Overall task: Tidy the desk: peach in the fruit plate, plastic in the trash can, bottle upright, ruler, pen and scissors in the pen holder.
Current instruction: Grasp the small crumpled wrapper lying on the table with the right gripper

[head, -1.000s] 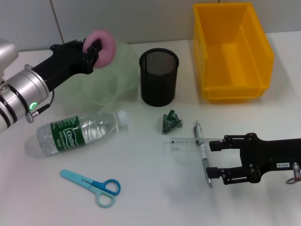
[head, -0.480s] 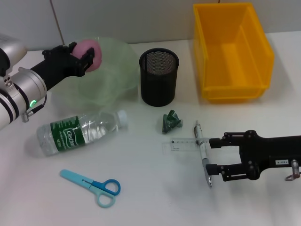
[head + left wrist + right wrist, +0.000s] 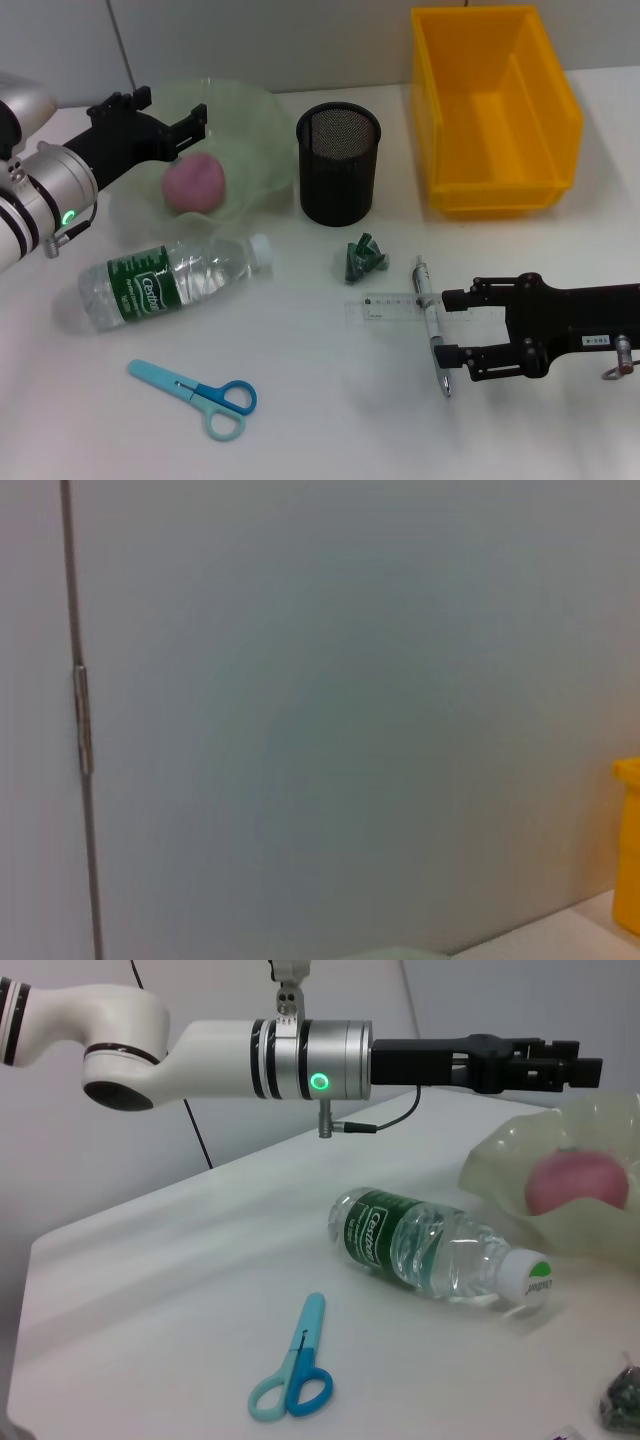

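The pink peach lies in the pale green fruit plate, also seen as peach in plate. My left gripper hangs open just above the plate's far left side, holding nothing; it shows too in the right wrist view. My right gripper is open, its fingers hovering just right of the lower half of the pen, which lies across the clear ruler. The bottle lies on its side. Blue scissors rest near the front. Crumpled green plastic sits mid-table.
The black mesh pen holder stands right of the plate. A yellow trash can sits at the back right. In the right wrist view the bottle and scissors lie on the white table. The left wrist view shows mostly wall, with the edge of the yellow trash can at the right.
My left gripper opened and the peach dropped from it into the plate. My right gripper barely moved and stayed open.
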Available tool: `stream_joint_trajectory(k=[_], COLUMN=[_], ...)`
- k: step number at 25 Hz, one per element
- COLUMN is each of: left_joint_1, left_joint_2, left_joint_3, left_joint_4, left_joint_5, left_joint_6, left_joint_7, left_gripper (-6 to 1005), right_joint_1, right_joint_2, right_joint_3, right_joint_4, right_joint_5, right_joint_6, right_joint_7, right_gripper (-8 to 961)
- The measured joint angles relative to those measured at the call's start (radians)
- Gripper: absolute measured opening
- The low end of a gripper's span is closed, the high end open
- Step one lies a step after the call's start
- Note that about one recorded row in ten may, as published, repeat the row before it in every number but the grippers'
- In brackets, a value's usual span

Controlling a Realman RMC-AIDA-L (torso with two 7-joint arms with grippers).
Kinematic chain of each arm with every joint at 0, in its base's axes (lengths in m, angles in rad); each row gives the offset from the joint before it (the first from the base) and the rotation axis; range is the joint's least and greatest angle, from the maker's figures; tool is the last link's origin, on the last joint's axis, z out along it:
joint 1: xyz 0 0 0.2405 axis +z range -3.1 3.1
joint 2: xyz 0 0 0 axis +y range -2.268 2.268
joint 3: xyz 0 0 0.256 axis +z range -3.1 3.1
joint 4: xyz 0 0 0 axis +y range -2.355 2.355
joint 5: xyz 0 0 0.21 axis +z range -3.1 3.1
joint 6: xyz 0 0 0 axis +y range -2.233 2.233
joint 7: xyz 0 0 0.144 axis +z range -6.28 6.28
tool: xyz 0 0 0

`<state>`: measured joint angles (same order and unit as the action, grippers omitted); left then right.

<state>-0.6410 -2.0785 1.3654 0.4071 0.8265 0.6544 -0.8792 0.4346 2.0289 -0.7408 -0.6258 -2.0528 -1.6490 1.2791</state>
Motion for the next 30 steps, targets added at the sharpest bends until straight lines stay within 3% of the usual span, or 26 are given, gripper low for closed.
stream_joint_trajectory(k=[1,5,8,9,12,14,15,16,19,24,30], left_joint_1=[0.002,0.013,0.039,0.064,0.079,0.11,0.11,0.134,0.159,0.178,0.215], left_joint_2=[0.001,0.004,0.012,0.019,0.024,0.037,0.037,0.049,0.052,0.045,0.031], left_joint_3=[0.003,0.008,0.013,0.014,0.015,0.015,0.015,0.012,0.003,0.003,-0.001], left_joint_4=[0.005,0.02,0.045,0.078,0.1,0.153,0.153,0.203,0.249,0.253,0.247], left_joint_5=[0.0,0.006,0.029,0.076,0.112,0.202,0.202,0.309,0.481,0.621,0.649], left_joint_6=[0.005,0.04,0.142,0.242,0.304,0.428,0.428,0.537,0.68,0.753,0.75], left_joint_7=[-0.003,-0.035,-0.098,-0.158,-0.201,-0.3,-0.3,-0.402,-0.498,-0.5,-0.45], left_gripper=[813,813,813,813,813,812,812,812,812,812,812], right_joint_1=[0.0,0.0,0.001,0.005,0.009,0.011,0.011,0.012,0.013,0.015,0.021], right_joint_2=[0.0,0.001,0.001,0.0,-0.001,-0.001,-0.001,-0.001,-0.001,-0.003,0.0], right_joint_3=[0.0,0.0,0.001,0.003,0.006,0.003,0.003,0.001,0.0,-0.001,-0.002], right_joint_4=[0.0,-0.001,-0.004,-0.005,-0.006,-0.008,-0.008,-0.01,-0.019,-0.053,-0.087], right_joint_5=[0.0,-0.001,-0.001,-0.001,-0.001,-0.001,-0.001,-0.001,-0.001,-0.016,-0.036], right_joint_6=[0.0,0.0,0.0,0.0,-0.001,-0.003,-0.003,-0.004,-0.007,-0.011,-0.019], right_joint_7=[0.0,0.001,0.018,0.038,0.049,0.06,0.06,0.064,0.076,0.115,0.145], right_gripper=[769,769,769,769,769,769,769,769,768,768,768])
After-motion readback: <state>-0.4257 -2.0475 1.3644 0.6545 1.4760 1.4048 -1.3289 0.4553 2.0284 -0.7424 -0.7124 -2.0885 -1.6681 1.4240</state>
